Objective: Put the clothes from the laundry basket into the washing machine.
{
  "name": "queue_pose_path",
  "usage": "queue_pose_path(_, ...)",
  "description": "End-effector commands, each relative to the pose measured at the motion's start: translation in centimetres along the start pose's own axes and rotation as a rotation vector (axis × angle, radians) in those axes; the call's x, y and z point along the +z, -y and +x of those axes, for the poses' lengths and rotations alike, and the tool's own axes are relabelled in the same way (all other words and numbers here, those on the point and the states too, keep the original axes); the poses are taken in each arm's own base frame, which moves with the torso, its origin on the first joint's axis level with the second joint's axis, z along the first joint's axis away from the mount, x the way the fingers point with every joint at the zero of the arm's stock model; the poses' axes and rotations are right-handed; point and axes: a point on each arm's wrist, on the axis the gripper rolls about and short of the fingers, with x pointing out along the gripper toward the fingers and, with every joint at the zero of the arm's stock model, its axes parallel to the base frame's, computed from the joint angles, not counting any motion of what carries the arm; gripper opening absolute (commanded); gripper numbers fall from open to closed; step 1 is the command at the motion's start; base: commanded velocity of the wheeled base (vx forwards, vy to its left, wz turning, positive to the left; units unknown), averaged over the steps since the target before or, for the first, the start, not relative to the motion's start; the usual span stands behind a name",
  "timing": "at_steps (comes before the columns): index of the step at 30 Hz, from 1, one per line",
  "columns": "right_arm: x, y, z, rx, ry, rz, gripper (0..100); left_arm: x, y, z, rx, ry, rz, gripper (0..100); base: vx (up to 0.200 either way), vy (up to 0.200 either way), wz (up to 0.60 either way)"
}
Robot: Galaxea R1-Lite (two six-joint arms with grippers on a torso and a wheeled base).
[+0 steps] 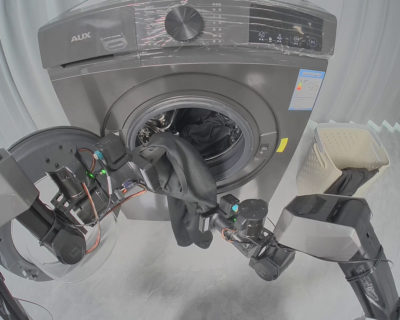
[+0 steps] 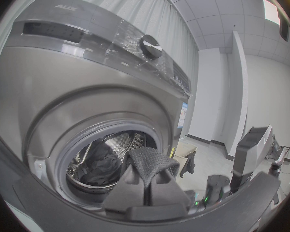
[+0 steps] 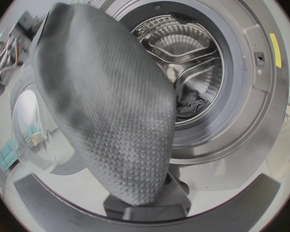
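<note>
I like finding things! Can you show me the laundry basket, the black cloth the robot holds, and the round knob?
laundry basket (image 1: 349,145): head view, its pale inner wall.
black cloth (image 1: 186,174): head view, its draped middle fold.
round knob (image 1: 183,23): head view, its centre.

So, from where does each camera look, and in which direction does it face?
Head: on the robot's head, facing forward and down at the washer, garment and basket; left arm and right arm show.
Left wrist: on the left arm before the washer, facing up into the drum; left end effector pinches the garment.
Right wrist: on the right arm before the washer, facing up at the drum; garment covers the right end effector.
Shared: all show drum and garment.
</note>
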Motion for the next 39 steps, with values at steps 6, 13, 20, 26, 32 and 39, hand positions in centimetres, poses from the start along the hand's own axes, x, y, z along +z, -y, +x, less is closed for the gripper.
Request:
queue_pose_path(6, 7.3, 2.0, -0.7, -0.063, 0.138, 0.011, 0, -3.3, -1.4, -2.7, 0.060, -0.157, -0.027, 0, 0.000, 0.000, 0.00)
queue_pose_path(13, 9.7, 1.5, -1.0, -0.056, 0.188, 0.016, 0, -5.6, -1.0, -3.8, 0.055, -0.261, -0.043, 0, 0.000, 0.000, 0.00)
queue_pose_path(20, 10.4, 1.1, -1.3, -0.049, 0.202, 0.018, 0, -8.2, -0.3, -5.4, -0.031, -0.382, 0.008, 100, 0.000, 0.000, 0.00)
queue_pose_path(26, 10.9, 2.0, -1.3, -0.071, 0.214, 0.017, 0, -8.4, -0.4, -6.5, -0.026, -0.417, -0.009, 100, 0.000, 0.000, 0.00)
queue_pose_path(32, 11.9, 3.1, -1.7, -0.095, 0.234, 0.017, 0, -9.1, 0.2, -8.4, -0.080, -0.489, -0.029, 100, 0.000, 0.000, 0.00)
queue_pose_path(39, 12.1, 1.9, -2.5, -0.068, 0.226, 0.019, 0, -8.8, -0.5, -7.2, -0.062, -0.444, -0.019, 100, 0.000, 0.000, 0.00)
